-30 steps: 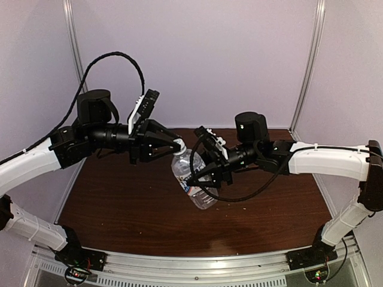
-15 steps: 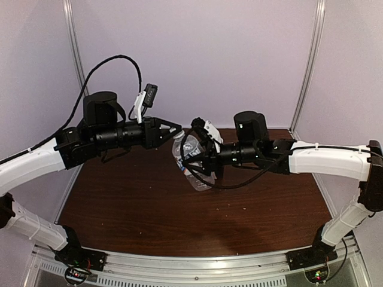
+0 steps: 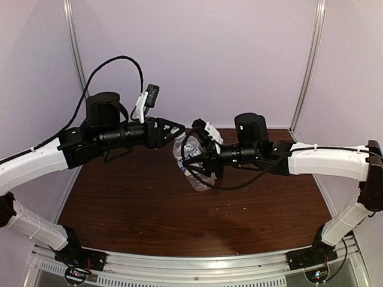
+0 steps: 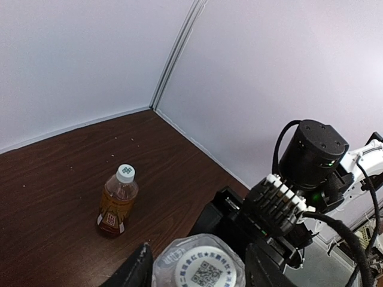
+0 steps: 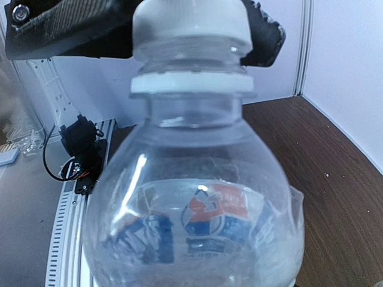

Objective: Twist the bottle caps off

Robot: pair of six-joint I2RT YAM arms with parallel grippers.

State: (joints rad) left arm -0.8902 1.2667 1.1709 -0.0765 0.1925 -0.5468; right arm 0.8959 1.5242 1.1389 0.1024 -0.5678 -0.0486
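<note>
My right gripper (image 3: pixel 195 162) is shut on a clear bottle (image 3: pixel 192 173) with a white-blue label (image 5: pixel 209 224) and holds it tilted above the table; the bottle hides the fingers in the right wrist view. The bottle's white cap (image 4: pixel 203 269) (image 5: pixel 190 21) points at my left gripper (image 3: pixel 178 134). That gripper is open, its dark fingers (image 4: pixel 136 272) standing either side of the cap with a small gap. An amber bottle (image 4: pixel 116 203) with a red-yellow label stands upright on the table, its white cap (image 4: pixel 125 172) screwed on.
The brown table (image 3: pixel 131 209) is enclosed by pale walls on the left, back and right, with a metal rail (image 3: pixel 197 272) along the near edge. The right arm's wrist (image 4: pixel 311 158) sits close behind the held bottle.
Both wrists rolled and the clear bottle stayed tilted toward the left gripper. The left jaws, shut on the cap before, have now spread off it.
</note>
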